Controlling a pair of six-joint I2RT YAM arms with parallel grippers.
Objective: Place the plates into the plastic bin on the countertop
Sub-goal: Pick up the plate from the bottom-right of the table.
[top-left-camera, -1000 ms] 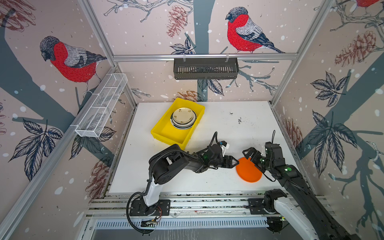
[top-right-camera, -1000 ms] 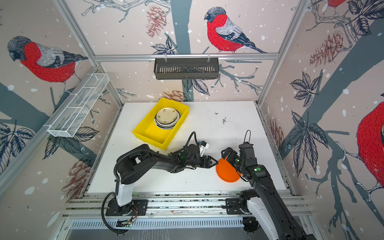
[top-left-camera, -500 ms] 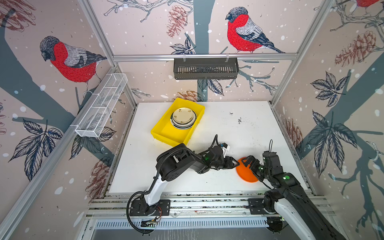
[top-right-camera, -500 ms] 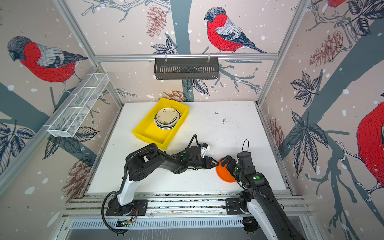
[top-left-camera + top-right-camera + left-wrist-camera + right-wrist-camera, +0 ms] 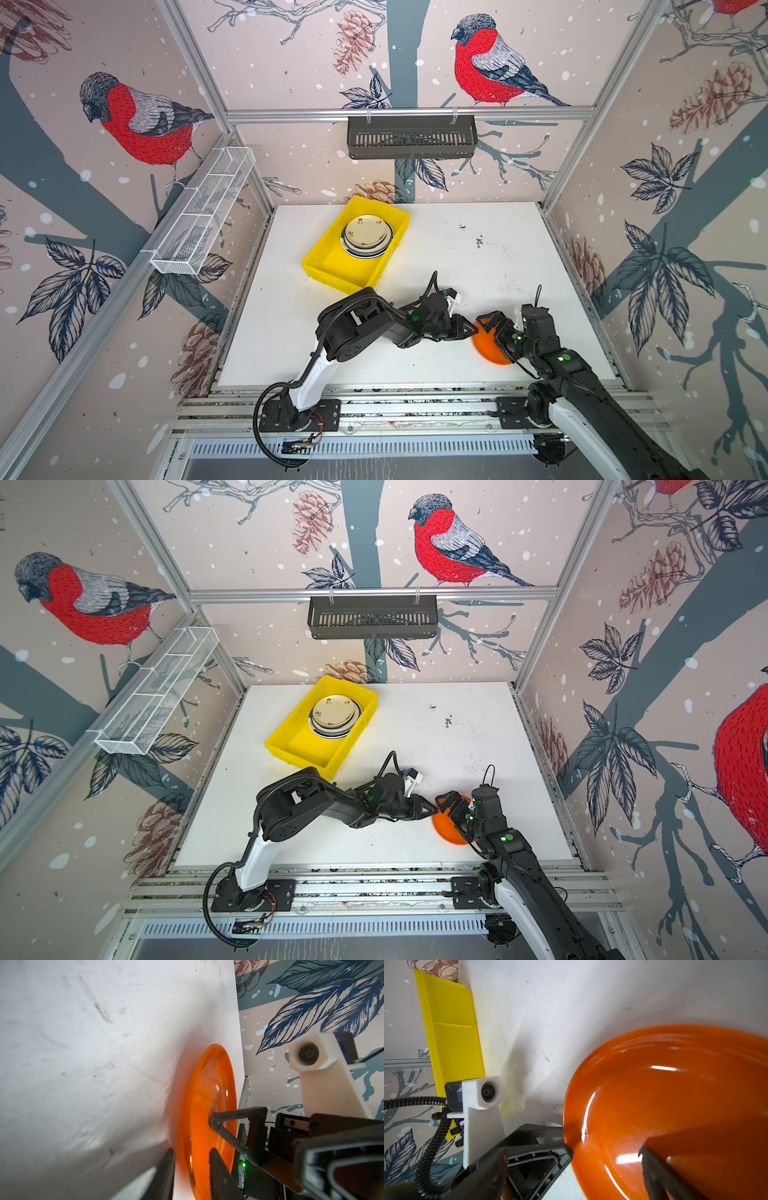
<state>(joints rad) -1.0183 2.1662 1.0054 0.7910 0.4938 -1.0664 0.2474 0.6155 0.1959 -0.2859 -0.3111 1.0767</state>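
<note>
Orange plate (image 5: 486,352) lies at 5 o'clock on the countertop (image 5: 519,257), well apart from the yellow bin (image 5: 316,266) at 11 o'clock. A second ago the left gripper (image 5: 471,330) was beside it with wider jaws. Now they stand narrow astride the rim, but whether they already pinch it cannot be told. The right gripper (image 5: 498,330) keeps its jaws wide apart, one finger inside the plate. The pickup seems to be starting.
</note>
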